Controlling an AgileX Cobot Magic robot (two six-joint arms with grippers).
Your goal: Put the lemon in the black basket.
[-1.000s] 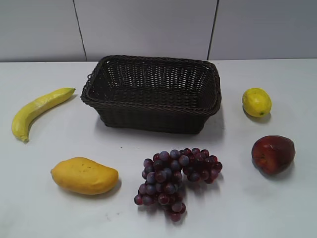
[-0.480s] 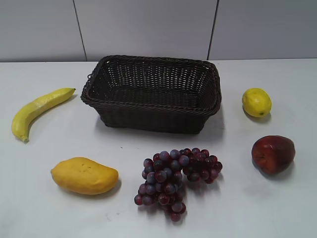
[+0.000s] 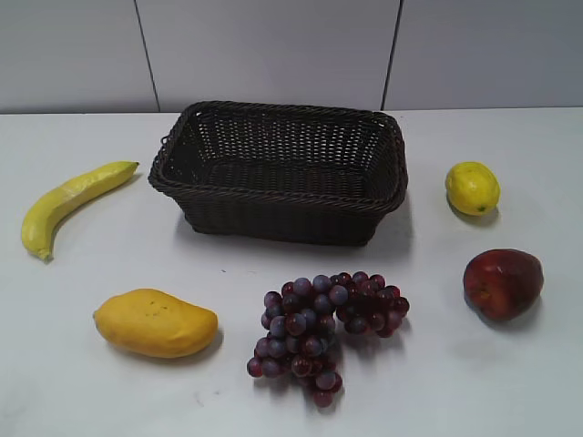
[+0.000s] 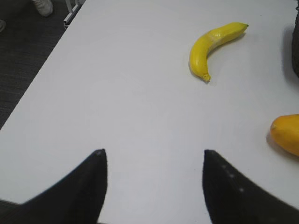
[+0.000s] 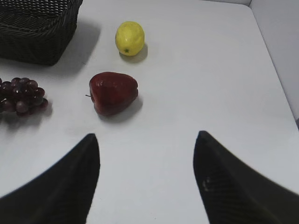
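The lemon [image 3: 472,188] is a small bright-yellow fruit on the white table, right of the black basket [image 3: 278,211]. It also shows in the right wrist view [image 5: 130,38], beyond the red apple. The black basket is a large dark woven basket at the back middle, with nothing in it; its corner shows in the right wrist view [image 5: 37,28]. My right gripper [image 5: 145,136] is open and empty, well short of the apple and lemon. My left gripper [image 4: 153,151] is open and empty over bare table. Neither gripper shows in the exterior view.
A red apple [image 3: 502,282] lies in front of the lemon, also in the right wrist view [image 5: 113,92]. Purple grapes [image 3: 323,323] lie front middle. A mango [image 3: 155,322] lies front left, a banana [image 3: 71,202] at left. The table's left edge [image 4: 42,70] drops to dark floor.
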